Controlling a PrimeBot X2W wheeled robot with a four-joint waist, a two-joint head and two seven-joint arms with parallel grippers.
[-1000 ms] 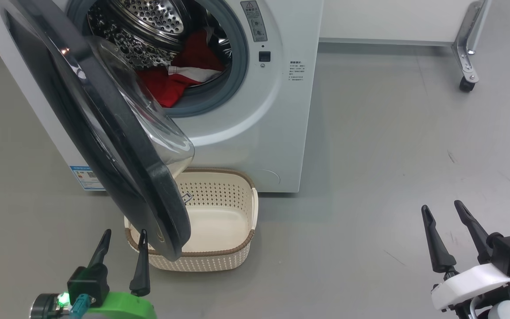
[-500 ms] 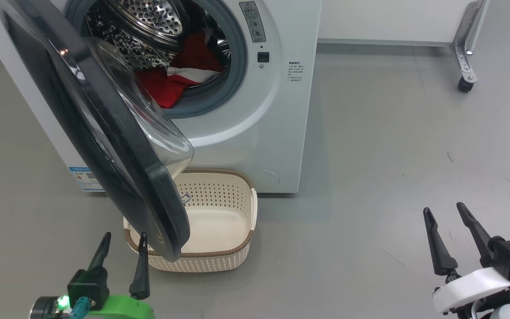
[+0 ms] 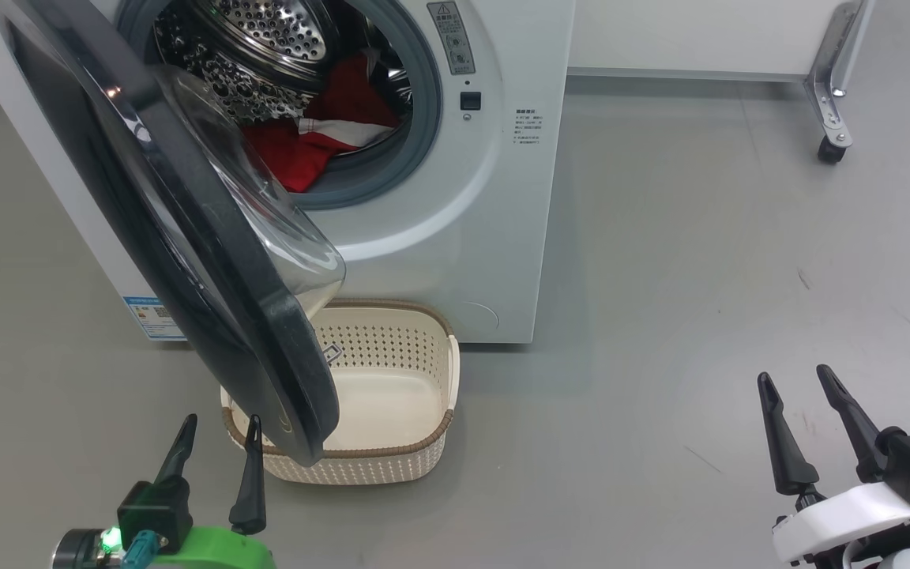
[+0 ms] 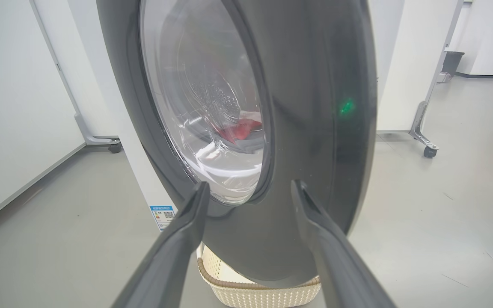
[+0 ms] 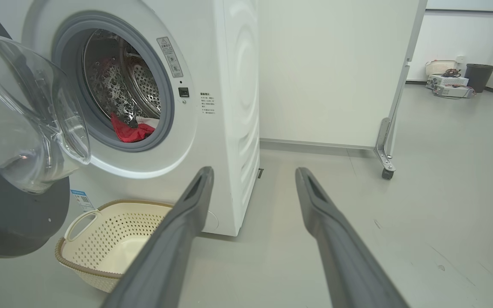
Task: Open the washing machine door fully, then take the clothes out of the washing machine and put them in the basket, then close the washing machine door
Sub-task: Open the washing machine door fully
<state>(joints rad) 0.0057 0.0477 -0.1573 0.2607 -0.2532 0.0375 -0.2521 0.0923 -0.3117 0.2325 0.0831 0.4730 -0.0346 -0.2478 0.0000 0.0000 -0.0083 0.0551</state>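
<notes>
Cannot see all of the basket's left half behind the washing machine door (image 3: 250, 300), nor read the blue label sticker (image 3: 148, 314).

The half-open washing machine door (image 3: 218, 261) overhangs the basket's (image 3: 452, 379) left half and screens the washing machine (image 3: 455, 229) opening from the left; the floor (image 3: 700, 276) to the right lies open.

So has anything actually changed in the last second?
Almost nothing. The right gripper with two long dark fingers sank slightly in the head view; the left gripper barely shifted. Both stay open, holding nothing. The round black-rimmed glass door is still partly open, the red striped clothes remain in the white washing machine, and the cream perforated plastic basket stays empty.
</notes>
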